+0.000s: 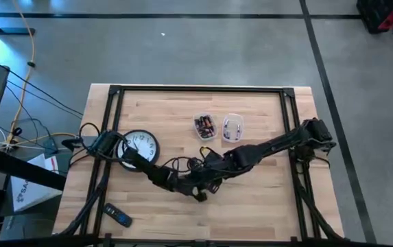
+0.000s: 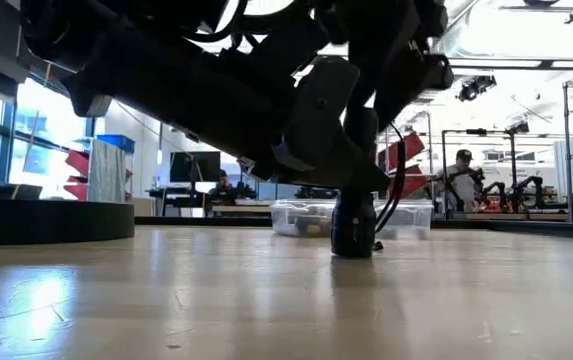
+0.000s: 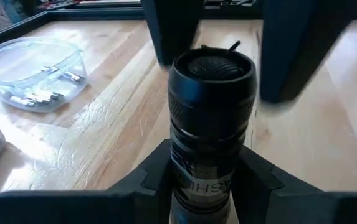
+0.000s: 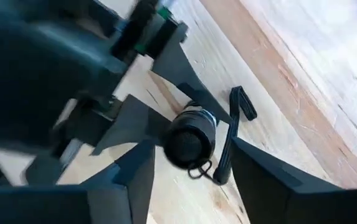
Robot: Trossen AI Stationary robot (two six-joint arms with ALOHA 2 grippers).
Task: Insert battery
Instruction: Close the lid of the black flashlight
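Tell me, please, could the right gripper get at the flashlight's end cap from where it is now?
Probably yes: the left gripper clamps only the flashlight body, leaving its cap bare toward the open right gripper.

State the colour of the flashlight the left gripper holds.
Black flashlight, with a pale lettered band; left wrist view shows it best.

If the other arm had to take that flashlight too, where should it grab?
Probably the wide ribbed tail cap, closing across its round sides from the end. The left gripper already clamps the flashlight around its narrower barrel, and the right gripper faces the free end.
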